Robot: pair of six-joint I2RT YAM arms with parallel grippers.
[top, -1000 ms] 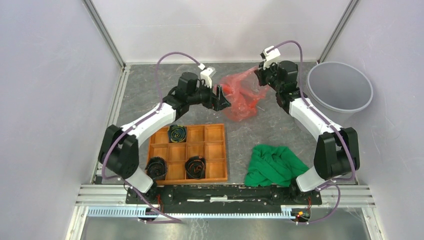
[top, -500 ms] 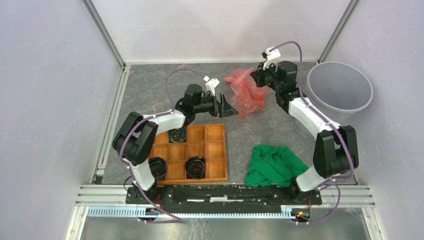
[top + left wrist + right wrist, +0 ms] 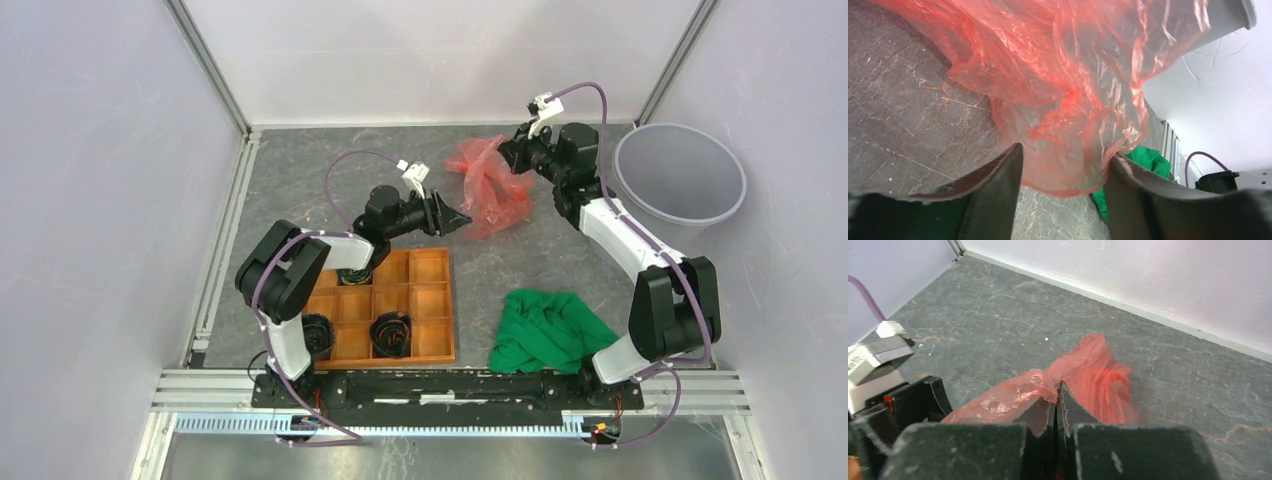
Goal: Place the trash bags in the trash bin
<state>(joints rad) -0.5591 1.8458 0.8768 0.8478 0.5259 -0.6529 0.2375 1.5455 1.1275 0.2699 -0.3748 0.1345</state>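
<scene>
Jaws of the right gripper (image 3: 507, 152) are pinched shut on the top corner of the bag (image 3: 490, 185), a thin, crumpled, see-through red film hanging down to the table at the far middle, well apart from the grey bin (image 3: 690, 200) on the right. The left gripper (image 3: 455, 218) lies just beside the bag's near-left edge, its jaws parted and holding nothing. From the left wrist, the bag (image 3: 1068, 75) fills the view in glossy wrinkled folds, its lower hem showing in the gap between the two spread fingers (image 3: 993, 195); a green cloth (image 3: 1148, 157) shows behind it. From the right wrist, the closed fingers (image 3: 1040, 415) clamp a twisted neck of the bag (image 3: 1093, 375), the rest spilling onto the grey table.
</scene>
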